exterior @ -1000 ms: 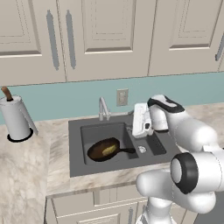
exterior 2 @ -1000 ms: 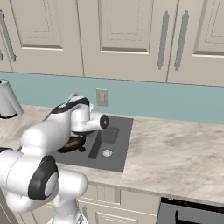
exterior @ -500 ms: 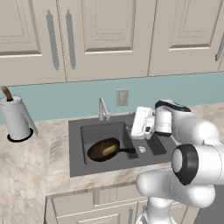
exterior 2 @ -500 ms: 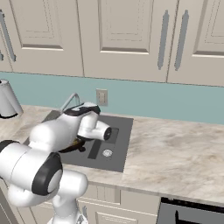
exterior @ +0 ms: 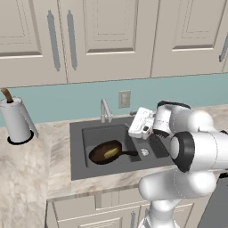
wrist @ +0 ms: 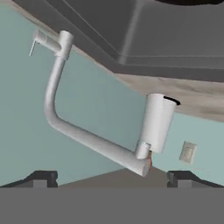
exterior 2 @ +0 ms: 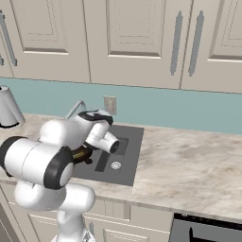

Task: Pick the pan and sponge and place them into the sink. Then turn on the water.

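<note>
The robot's white hand with its two dark finger tips (exterior: 137, 128) has moved left in the left base view, from the right side of the dark grey sink (exterior: 76, 153) toward the middle. It now sits lower and nearer the thin silver tap (exterior: 106, 111).

Kitchen: wall cabinets (exterior: 107, 35), marble counter (exterior 2: 189, 160), sink (exterior: 84, 133) w/ faucet (exterior: 105, 111).

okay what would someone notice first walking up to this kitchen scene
Probably the bulky white arm, its tool raised over the sink and turned toward the faucet. Next, the dark pan lying in the large basin with the yellow sponge in it. A paper-towel roll stands far left.
</note>
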You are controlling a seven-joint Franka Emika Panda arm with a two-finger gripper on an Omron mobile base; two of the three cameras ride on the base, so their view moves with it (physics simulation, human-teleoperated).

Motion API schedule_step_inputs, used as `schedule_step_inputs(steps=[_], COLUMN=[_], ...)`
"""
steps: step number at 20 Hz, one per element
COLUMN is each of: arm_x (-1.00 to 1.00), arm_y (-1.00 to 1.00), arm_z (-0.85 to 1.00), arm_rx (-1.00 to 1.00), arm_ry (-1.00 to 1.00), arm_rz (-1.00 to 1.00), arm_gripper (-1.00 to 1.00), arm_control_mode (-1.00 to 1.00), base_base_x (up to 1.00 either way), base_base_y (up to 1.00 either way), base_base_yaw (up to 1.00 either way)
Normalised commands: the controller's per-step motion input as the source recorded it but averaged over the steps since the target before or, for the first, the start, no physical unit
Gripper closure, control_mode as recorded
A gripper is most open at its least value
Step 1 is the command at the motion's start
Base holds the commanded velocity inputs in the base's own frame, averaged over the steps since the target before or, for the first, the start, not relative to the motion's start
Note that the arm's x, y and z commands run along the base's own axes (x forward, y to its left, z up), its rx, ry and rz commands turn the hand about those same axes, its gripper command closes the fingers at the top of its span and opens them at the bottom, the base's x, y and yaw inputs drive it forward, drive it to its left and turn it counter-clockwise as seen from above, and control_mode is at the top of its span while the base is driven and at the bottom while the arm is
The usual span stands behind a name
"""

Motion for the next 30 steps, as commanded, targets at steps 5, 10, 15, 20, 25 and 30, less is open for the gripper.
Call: schedule_step_inputs(steps=[5, 10, 15, 20, 25, 30], arm_x=[0.43, 0.22, 0.3, 0.49, 0.53, 0.42], arm_y=[0.07, 0.11, 0.05, 0.02, 0.01, 0.0], arm_z=[-0.03, -0.22, -0.21, -0.01, -0.07, -0.3], arm_rx=[0.15, 0.11, 0.08, 0.07, 0.03, 0.02], arm_ry=[0.0, 0.01, 0.01, 0.02, 0.04, 0.04], arm_rz=[-0.28, -0.23, -0.18, -0.13, -0.07, -0.03], arm_gripper=[-1.0, -1.0, -1.0, -1.0, -1.0, -1.0], arm_control_mode=[-1.0, -1.0, -1.0, -1.0, -1.0, -1.0], base_base_x=[0.0, 0.0, 0.0, 0.0, 0.0, 0.0], base_base_y=[0.0, 0.0, 0.0, 0.0, 0.0, 0.0], base_base_yaw=[0.0, 0.0, 0.0, 0.0, 0.0, 0.0])
